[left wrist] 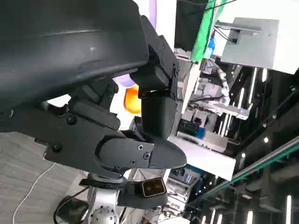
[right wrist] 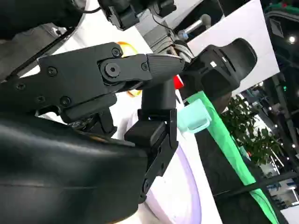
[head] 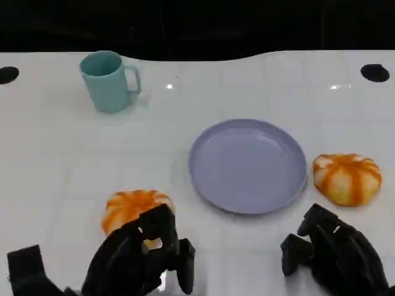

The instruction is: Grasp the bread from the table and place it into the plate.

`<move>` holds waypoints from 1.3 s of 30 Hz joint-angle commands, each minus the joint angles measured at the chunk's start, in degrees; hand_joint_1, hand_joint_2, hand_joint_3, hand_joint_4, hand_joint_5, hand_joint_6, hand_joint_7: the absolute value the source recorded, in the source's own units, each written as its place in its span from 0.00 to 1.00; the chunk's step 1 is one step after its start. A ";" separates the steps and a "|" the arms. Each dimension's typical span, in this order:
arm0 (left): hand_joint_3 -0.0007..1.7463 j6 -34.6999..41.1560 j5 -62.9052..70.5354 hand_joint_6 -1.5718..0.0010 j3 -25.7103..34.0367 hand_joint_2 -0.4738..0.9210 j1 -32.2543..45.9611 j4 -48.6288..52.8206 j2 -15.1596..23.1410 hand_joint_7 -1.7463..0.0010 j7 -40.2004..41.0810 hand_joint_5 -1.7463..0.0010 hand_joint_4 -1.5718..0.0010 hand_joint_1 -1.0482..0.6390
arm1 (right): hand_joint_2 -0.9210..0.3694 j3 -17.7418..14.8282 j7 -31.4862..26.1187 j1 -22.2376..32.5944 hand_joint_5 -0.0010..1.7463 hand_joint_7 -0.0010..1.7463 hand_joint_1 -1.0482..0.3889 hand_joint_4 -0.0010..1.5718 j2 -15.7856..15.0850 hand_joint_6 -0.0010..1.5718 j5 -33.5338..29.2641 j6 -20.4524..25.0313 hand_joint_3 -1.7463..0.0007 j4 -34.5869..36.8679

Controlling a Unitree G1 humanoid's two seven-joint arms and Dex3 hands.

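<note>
Table: white glossy tabletop [head: 55, 154], faint tile grid, dark far edge.
Plate: round lilac plastic plate [head: 248, 165], centre, slightly toward 3 o'clock.
Mug: pale teal ceramic mug [head: 108, 81], at 10 o'clock, upright, handle toward the plate.
Bread, left: orange-and-cream striped round bread [head: 131, 207], at 7 o'clock.
Bread, right: second striped round bread [head: 347, 177], at 3 o'clock, just beside the plate rim.
Holes: black round holes [head: 374, 72], at both far corners.

The head camera looks steeply down across the white table [head: 55, 160] toward its far edge. Each wrist camera sits close behind its own hand, tilted; both also catch the lilac plate [head: 248, 165].
</note>
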 commanded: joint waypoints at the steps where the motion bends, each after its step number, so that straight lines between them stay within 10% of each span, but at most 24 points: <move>1: 0.17 0.49 -0.33 0.60 0.53 1.00 -0.25 -0.54 0.77 0.02 -0.98 0.00 0.45 0.23 | 0.00 -0.26 -0.54 0.40 0.94 0.82 0.34 0.51 -0.85 0.44 -0.03 0.34 0.86 0.28; 24: 0.19 -4.08 3.40 0.61 0.93 1.00 -0.32 -2.57 0.98 0.06 1.62 0.00 0.50 0.18 | 0.00 -0.54 -0.43 0.38 0.94 0.81 0.35 0.50 -0.52 0.43 0.65 0.95 0.86 0.33; 29: 0.25 -14.62 16.79 0.69 1.98 1.00 -2.85 -5.46 5.04 0.30 8.14 0.10 0.64 0.16 | 0.00 -0.11 -1.04 0.75 0.94 0.82 0.34 0.51 -0.61 0.44 0.05 0.83 0.85 -0.52; 34: 0.12 -18.72 31.19 0.77 2.50 1.00 -3.77 -12.15 12.41 0.80 14.30 0.52 0.78 0.17 | 0.00 -0.22 -0.21 1.05 0.94 0.82 0.35 0.50 -0.47 0.42 0.77 1.06 0.85 -0.84; 39: 0.11 -20.22 48.60 0.82 3.28 1.00 -3.08 -19.09 19.31 0.91 21.28 0.59 0.88 0.16 | 0.00 -0.02 -0.30 1.30 0.94 0.82 0.36 0.49 -0.51 0.42 0.64 1.00 0.84 -1.23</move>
